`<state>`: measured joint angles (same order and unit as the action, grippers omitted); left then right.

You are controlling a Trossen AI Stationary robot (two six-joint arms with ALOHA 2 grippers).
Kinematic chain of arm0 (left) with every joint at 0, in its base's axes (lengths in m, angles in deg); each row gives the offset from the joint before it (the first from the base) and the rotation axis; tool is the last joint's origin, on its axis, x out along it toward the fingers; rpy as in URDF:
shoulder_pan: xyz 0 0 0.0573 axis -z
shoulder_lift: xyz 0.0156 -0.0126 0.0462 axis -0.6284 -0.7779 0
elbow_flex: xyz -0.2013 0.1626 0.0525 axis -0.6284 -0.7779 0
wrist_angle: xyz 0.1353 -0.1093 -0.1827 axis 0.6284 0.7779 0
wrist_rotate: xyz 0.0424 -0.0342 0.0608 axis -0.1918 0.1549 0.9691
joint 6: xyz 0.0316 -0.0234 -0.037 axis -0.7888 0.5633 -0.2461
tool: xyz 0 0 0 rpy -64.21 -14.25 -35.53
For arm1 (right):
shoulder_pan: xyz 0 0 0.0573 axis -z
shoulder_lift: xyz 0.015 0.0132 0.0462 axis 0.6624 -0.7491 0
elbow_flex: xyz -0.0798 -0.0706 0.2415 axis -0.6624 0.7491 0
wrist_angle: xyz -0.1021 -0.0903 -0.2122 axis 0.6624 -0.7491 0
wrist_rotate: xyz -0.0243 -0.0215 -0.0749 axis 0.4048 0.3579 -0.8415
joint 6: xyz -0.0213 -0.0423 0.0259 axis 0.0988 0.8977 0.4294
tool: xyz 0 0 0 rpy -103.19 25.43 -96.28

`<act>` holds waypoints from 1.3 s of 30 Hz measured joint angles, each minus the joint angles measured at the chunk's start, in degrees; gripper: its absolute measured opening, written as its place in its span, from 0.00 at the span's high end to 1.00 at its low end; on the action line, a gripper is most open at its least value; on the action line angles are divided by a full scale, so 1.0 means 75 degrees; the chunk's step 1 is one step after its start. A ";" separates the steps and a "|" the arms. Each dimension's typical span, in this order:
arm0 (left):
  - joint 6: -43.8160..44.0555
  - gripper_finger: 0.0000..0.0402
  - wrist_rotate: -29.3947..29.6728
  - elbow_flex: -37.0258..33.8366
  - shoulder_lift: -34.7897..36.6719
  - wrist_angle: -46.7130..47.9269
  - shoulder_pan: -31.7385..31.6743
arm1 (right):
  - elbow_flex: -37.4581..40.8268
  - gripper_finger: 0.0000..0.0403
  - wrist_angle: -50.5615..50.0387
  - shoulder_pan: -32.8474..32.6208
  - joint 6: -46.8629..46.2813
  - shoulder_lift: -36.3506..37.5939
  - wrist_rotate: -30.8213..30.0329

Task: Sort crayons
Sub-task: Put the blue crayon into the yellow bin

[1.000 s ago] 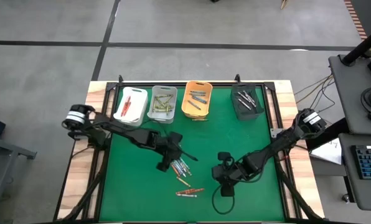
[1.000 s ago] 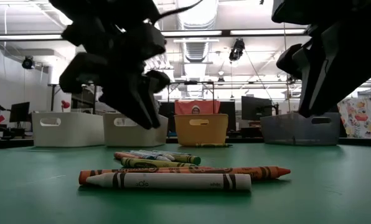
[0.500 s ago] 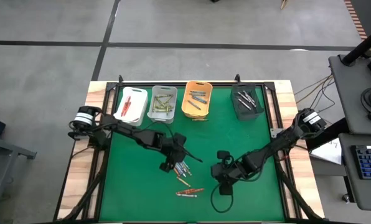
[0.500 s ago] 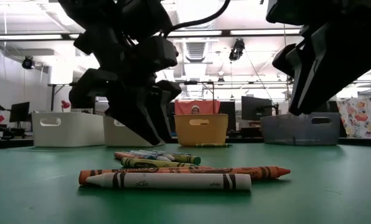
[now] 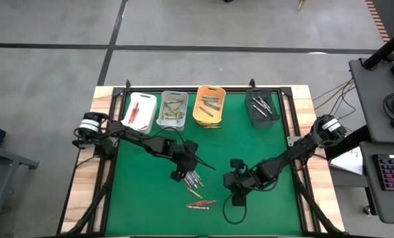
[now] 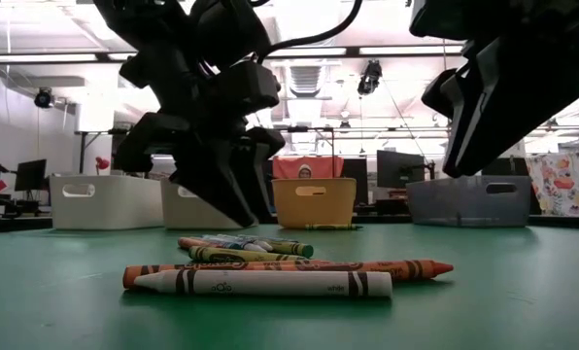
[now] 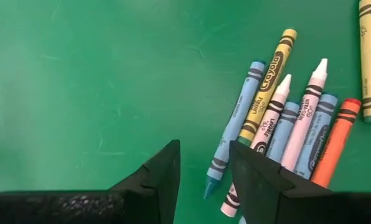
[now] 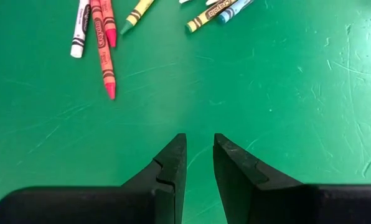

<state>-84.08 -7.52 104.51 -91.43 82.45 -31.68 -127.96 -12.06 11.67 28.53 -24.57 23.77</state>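
Several crayons lie flat on the green mat point(image 5: 144, 198). One cluster point(image 5: 194, 178), in light blue, yellow, pale pink and orange-red, shows in the left wrist view point(image 7: 285, 118). A white crayon point(image 6: 260, 283) and an orange one point(image 6: 289, 267) lie nearer the front edge point(image 5: 200, 203). My left gripper point(image 5: 182, 173) is open just above the mat at the cluster's left side, and the light blue crayon's tip point(image 7: 209, 186) lies under the gap between its fingers point(image 7: 204, 180). My right gripper point(image 5: 233, 187) is open and empty above bare mat point(image 8: 200, 155), right of the crayons.
Four bins stand in a row along the far edge, each with crayons inside: white point(image 5: 139, 111), light grey point(image 5: 172, 110), orange point(image 5: 208, 106) and black point(image 5: 263, 108). Bare mat lies left of the crayons and between them and the bins.
My left gripper has moved a little toward the table's right edge, closer to the crayon cluster, and has turned somewhat. The crayons have not moved.
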 joint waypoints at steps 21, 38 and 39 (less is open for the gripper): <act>0.0032 0.70 -0.0158 -0.0052 -0.0422 -0.0248 -0.0087 | 0.0006 0.83 0.0000 0.0069 -0.0061 0.0012 -0.0051; -0.0172 0.71 0.0045 -0.0052 -0.0498 -0.0606 -0.0204 | 0.0006 0.83 0.0003 0.0084 -0.0064 0.0012 -0.0314; -0.0183 0.72 0.0049 -0.0052 -0.0501 -0.0620 -0.0224 | 0.0006 0.83 0.0000 0.0084 -0.0064 0.0014 -0.0360</act>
<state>-85.45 -7.15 104.11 -95.18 77.80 -33.36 -127.92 -12.06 12.30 28.05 -24.46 21.07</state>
